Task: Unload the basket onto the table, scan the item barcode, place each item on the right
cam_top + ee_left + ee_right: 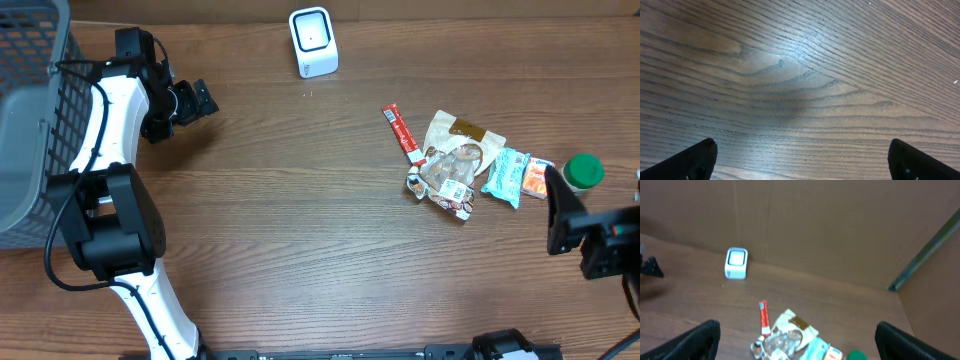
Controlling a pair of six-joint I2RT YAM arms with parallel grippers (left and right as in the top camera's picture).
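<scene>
A white barcode scanner (313, 42) stands at the table's far edge, also seen in the right wrist view (736, 263). A small pile of items lies at the right: a red stick packet (401, 133), a cream and brown pouch (462, 138), a clear-wrapped snack (447, 182), a teal packet (506, 176) and a green-lidded item (583, 171). My right gripper (580, 235) hovers open just near-right of the pile, looking over it (797, 340). My left gripper (195, 100) is open at the far left, with only bare wood between its fingers (802, 157).
A grey mesh basket (30, 110) fills the far left corner beside the left arm. A brown cardboard wall (840, 225) rises behind the scanner. Wooden tabletop (300, 220) spans the middle between the arms.
</scene>
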